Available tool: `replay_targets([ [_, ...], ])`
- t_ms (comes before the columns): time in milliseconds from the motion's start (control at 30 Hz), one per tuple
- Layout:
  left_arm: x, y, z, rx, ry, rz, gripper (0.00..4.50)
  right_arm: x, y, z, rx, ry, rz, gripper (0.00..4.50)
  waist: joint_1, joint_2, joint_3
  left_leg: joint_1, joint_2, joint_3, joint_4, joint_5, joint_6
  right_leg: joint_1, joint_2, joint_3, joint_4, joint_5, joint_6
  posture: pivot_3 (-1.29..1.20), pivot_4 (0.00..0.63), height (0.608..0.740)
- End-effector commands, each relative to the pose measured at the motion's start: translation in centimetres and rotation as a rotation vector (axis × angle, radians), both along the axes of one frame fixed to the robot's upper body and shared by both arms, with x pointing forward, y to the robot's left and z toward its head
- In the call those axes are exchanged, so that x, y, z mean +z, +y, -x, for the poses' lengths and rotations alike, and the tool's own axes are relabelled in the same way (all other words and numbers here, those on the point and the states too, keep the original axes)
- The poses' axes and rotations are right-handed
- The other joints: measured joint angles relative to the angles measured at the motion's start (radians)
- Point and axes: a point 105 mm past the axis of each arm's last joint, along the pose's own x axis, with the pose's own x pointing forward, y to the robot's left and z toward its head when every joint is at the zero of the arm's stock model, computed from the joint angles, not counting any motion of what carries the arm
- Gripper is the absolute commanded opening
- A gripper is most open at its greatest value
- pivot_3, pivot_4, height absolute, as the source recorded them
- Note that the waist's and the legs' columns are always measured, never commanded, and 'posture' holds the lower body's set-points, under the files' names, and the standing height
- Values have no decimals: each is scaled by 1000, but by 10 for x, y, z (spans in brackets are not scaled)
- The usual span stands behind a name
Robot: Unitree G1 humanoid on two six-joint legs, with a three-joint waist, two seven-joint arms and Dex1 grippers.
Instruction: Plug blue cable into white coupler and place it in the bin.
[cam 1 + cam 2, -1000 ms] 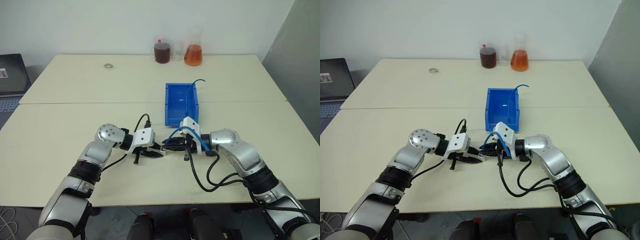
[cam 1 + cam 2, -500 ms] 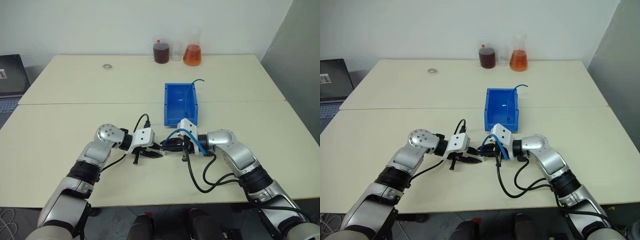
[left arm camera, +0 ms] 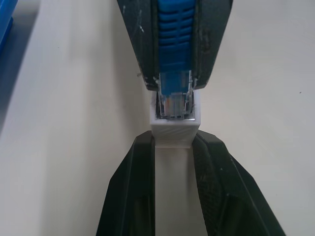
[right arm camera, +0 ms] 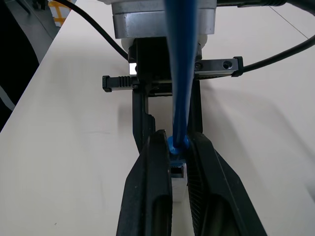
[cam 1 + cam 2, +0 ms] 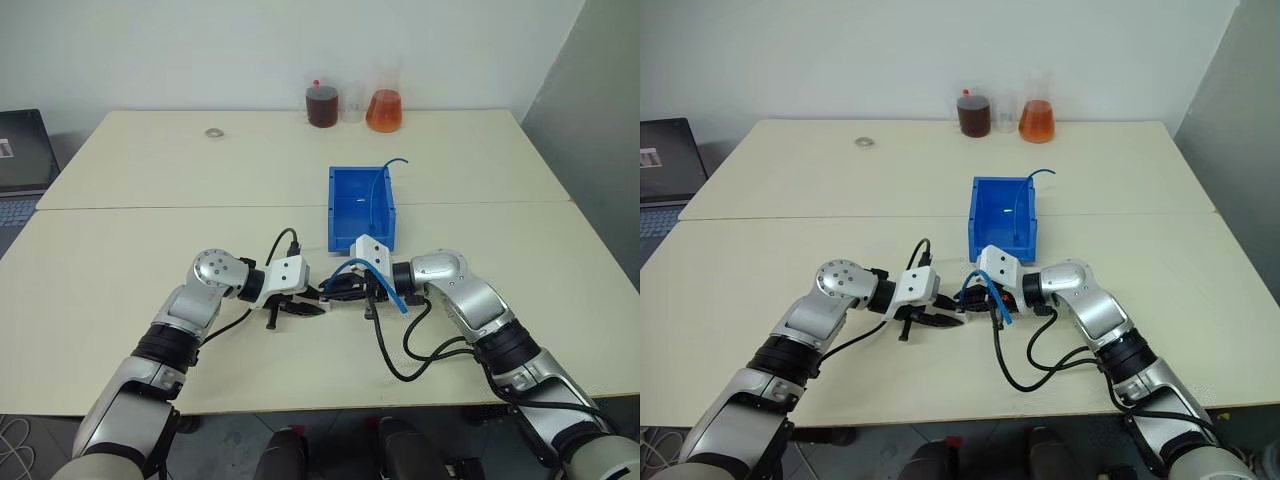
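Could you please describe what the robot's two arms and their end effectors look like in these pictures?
Both arms have silver-grey metal shells with rounded joints and black ribbed sections nearer the body. Each wrist carries a white boxy housing. The left end effector and right end effector each have two black, tapered fingers with textured inner faces. Black cables loop from each wrist, the right one in large coils.
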Motion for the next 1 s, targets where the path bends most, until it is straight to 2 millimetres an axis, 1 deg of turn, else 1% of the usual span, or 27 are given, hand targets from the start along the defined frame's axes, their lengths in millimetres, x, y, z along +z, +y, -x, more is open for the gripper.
replay_targets([
  [33, -5, 8, 2, 13, 16, -32, 764, 1, -6, -4, -10, -12, 28, 144, -1, 0, 0, 0, 0, 0, 0, 0, 0, 0, 0, 0, 0, 0, 0, 0, 150, 740],
  [200, -5, 8, 0, 18, 11, -31, 764, 0, -4, -2, 0, -7, 37, 144, -1, 0, 0, 0, 0, 0, 0, 0, 0, 0, 0, 0, 0, 0, 0, 0, 150, 740],
  [400, -4, 7, -1, 20, 7, -30, 764, -13, 3, -8, -49, 3, 92, 144, -1, 0, 0, 1, 0, 0, 0, 0, 0, 0, 0, 0, 1, 0, 0, 0, 150, 740],
  [567, -4, 7, -2, 23, 6, -29, 764, -16, 14, -7, -50, 28, 72, 144, -6, 0, 0, 5, 0, 1, 0, 0, 0, 1, 1, 2, 5, 0, 0, 0, 150, 740],
  [700, -4, 8, -1, 26, 5, -28, 764, -20, 15, -4, -49, 56, 54, 144, -9, 0, 0, 7, 0, 1, 0, 1, 1, 1, 1, 2, 10, -1, -1, 0, 150, 740],
  [833, -4, 9, -2, 34, 4, -25, 764, -33, 10, 2, -63, 89, 34, 144, -10, 0, -1, 8, 0, 1, 0, 1, 1, 1, 2, 2, 12, -1, -2, 0, 150, 740],
  [1000, -4, 10, -1, 36, 5, -26, 764, -52, 6, 7, -73, 61, 84, 144, -10, 0, -1, 11, 0, 1, -1, 1, 1, 2, 2, 3, 13, -2, -2, 0, 150, 740],
])
